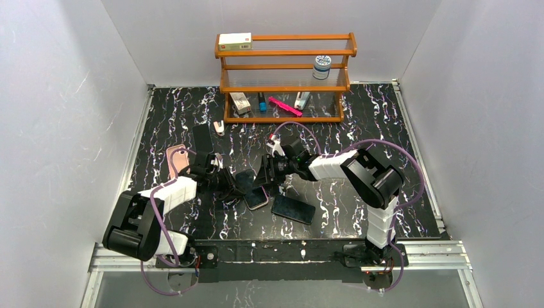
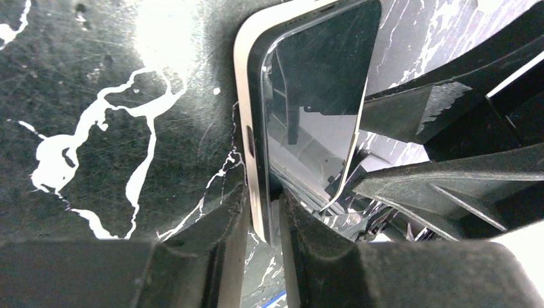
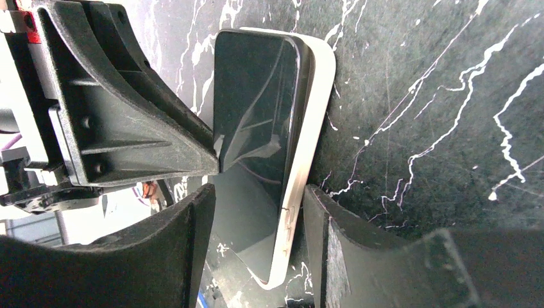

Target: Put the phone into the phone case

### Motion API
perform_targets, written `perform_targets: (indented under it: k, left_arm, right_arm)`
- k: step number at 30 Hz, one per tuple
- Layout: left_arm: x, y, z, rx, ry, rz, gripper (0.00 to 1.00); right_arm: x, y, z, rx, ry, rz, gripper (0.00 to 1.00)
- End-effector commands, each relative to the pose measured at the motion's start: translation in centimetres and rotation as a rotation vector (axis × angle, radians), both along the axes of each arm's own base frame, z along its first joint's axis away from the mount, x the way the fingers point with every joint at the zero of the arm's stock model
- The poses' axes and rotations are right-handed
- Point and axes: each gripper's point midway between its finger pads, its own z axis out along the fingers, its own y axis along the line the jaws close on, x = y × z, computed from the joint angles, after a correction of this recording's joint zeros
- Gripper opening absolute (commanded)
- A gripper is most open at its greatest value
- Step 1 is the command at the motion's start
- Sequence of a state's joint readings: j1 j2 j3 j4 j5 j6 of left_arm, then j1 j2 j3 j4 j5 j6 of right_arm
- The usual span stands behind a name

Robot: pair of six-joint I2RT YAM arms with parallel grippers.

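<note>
The phone [image 3: 256,128] lies partly in the phone case [image 3: 319,115], between left tool [image 2: 264,213] and right tool [image 3: 256,206].

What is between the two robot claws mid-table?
A dark phone with a pale case under it, clearest in the right wrist view.

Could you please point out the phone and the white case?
phone [image 3: 256,109], right wrist view, on its dark screen.
white case [image 3: 323,96], right wrist view, on its long side rim.

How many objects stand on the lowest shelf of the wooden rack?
4, from left to right: a grey box, a small blue item, a long pink item and a white-and-grey item. Others may be hidden behind them.
</note>
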State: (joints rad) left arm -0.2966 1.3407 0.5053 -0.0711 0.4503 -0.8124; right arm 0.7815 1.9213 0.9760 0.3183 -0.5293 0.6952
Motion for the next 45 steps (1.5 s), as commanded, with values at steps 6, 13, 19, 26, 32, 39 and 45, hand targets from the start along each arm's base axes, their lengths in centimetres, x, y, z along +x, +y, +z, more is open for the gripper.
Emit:
perform_targets:
  k: [6, 13, 19, 26, 32, 39, 45]
  left_arm:
    - [-1.5, 0.2, -0.9, -0.004, 0.031, -0.014, 0.12]
    - [-1.4, -0.1, -0.4, -0.025, 0.018, -0.022, 0.11]
    - [-1.3, -0.7, 0.1, -0.068, 0.005, -0.031, 0.12]
    - [-1.2, -0.8, 0.2, -0.074, -0.004, -0.024, 0.13]
    - [-1.3, -0.7, 0.0, -0.07, -0.001, -0.022, 0.13]
    - [-0.5, -0.2, 1.5, -0.049, -0.046, -0.027, 0.27]
    - [1.3, 0.7, 6.1, -0.027, -0.172, -0.028, 0.63]
  right_arm:
    - [-2.3, 1.5, 2.6, 0.16, 0.115, 0.056, 0.61]
    - [-2.4, 2.1, 4.2, 0.236, 0.127, 0.065, 0.55]
    - [-2.4, 2.1, 2.6, 0.207, 0.148, 0.064, 0.47]
    - [-2.3, 2.2, 1.9, 0.202, 0.149, 0.071, 0.39]
    - [-2.4, 2.1, 2.7, 0.237, 0.144, 0.074, 0.19]
    - [-2.0, 1.9, 4.8, 0.288, 0.124, 0.062, 0.01]
    - [0.0, 0.3, 7.5, 0.332, 0.086, 0.007, 0.01]
